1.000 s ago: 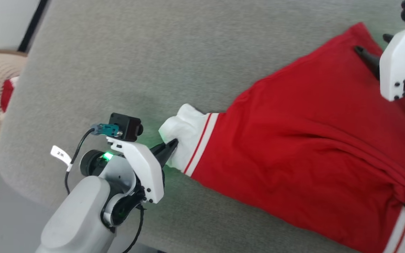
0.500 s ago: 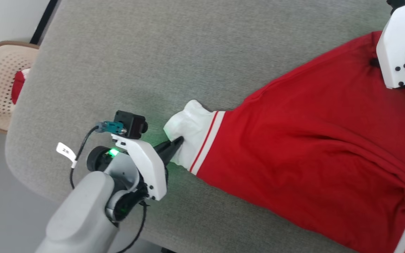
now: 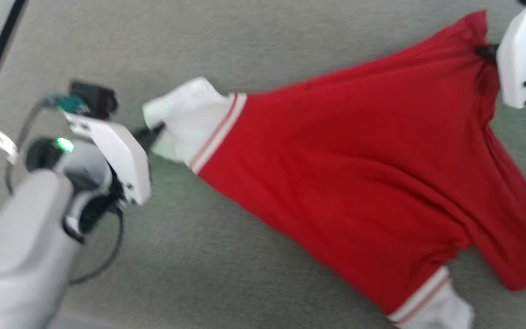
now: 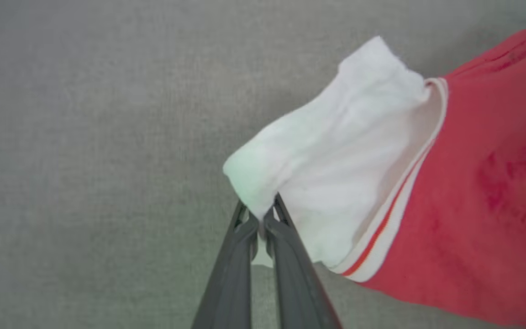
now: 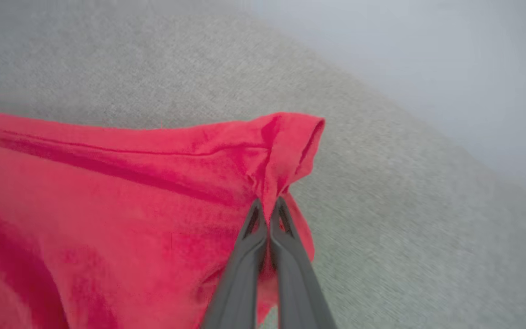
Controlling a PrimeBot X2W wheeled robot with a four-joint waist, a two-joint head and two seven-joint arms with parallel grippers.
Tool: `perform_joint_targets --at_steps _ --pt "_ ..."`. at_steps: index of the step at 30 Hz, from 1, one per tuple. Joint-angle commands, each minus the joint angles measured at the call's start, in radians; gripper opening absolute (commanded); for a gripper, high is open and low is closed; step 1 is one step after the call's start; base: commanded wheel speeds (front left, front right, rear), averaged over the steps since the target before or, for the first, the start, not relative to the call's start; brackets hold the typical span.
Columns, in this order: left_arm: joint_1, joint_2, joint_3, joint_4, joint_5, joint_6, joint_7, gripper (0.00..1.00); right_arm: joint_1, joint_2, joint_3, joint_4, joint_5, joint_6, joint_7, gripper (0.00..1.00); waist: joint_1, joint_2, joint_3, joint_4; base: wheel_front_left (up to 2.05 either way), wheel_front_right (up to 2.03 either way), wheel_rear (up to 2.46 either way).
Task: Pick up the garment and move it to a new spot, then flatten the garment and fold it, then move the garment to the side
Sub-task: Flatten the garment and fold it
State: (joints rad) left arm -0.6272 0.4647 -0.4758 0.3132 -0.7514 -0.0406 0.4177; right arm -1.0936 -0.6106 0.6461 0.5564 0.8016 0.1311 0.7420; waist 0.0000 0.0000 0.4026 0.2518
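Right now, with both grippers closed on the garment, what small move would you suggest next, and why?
Probably raise both arms together, keeping tension: the left gripper pinches the white cuff, the right gripper pinches a red corner, and the garment spans between them.

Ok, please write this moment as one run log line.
stage: pick up | left gripper: shut on white cuff | right gripper: shut on red edge | garment: stretched between them
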Motion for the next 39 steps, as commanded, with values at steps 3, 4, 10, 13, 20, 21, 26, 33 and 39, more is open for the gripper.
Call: perform_joint_targets --at_steps 3,4,10,13,20,21,26,33,39 --pt "-0.109 0.071 0.027 -0.019 0.017 0.007 0.069 0.00 0.020 -0.056 -0.051 -0.075 0.008 -0.001 -0.041 0.00 0.0000 0.0000 -0.057 -0.091 0.00 0.00 0.00" --pt "-0.109 0.071 0.027 -0.019 0.017 0.007 0.069 0.00 0.020 -0.056 -0.051 -0.075 0.008 -0.001 -0.041 0.00 0.0000 0.0000 -0.057 -0.091 0.00 0.00 0.00" --pt "-0.251 0.126 0.041 -0.029 0.029 0.002 0.161 0.00 0.021 -0.067 -0.131 -0.145 -0.004 -0.002 -0.067 0.00 0.0000 0.0000 -0.094 -0.152 0.00 0.00 0.00" --pt "-0.320 0.140 0.041 -0.026 0.039 -0.001 0.197 0.00 0.020 -0.062 -0.172 -0.169 -0.010 -0.003 -0.074 0.00 0.0000 0.0000 -0.110 -0.173 0.00 0.00 0.00" --pt "-0.456 0.140 0.037 0.017 0.054 -0.014 0.240 0.00 0.004 -0.035 -0.267 -0.211 -0.050 -0.003 -0.067 0.00 0.0000 0.0000 -0.138 -0.210 0.00 0.00 0.00" --pt "-0.475 0.137 0.037 0.027 0.059 -0.014 0.240 0.00 0.001 -0.028 -0.281 -0.213 -0.060 -0.003 -0.068 0.00 0.0000 0.0000 -0.140 -0.213 0.00 0.00 0.00" --pt "-0.570 0.120 0.030 0.096 0.081 -0.025 0.204 0.00 -0.020 0.008 -0.329 -0.218 -0.120 -0.003 -0.086 0.00 0.0000 0.0000 -0.136 -0.229 0.00 0.00 0.00" --pt "-0.744 0.078 0.028 0.233 0.152 -0.022 0.071 0.00 -0.104 0.085 -0.380 -0.159 -0.237 -0.003 -0.184 0.00 0.0000 0.0000 -0.077 -0.248 0.00 0.00 0.00" --pt "-0.927 0.047 0.025 0.364 0.247 0.004 -0.130 0.00 -0.231 0.162 -0.426 -0.021 -0.385 -0.003 -0.352 0.00 0.0000 0.0000 -0.003 -0.263 0.00 0.00 0.00"
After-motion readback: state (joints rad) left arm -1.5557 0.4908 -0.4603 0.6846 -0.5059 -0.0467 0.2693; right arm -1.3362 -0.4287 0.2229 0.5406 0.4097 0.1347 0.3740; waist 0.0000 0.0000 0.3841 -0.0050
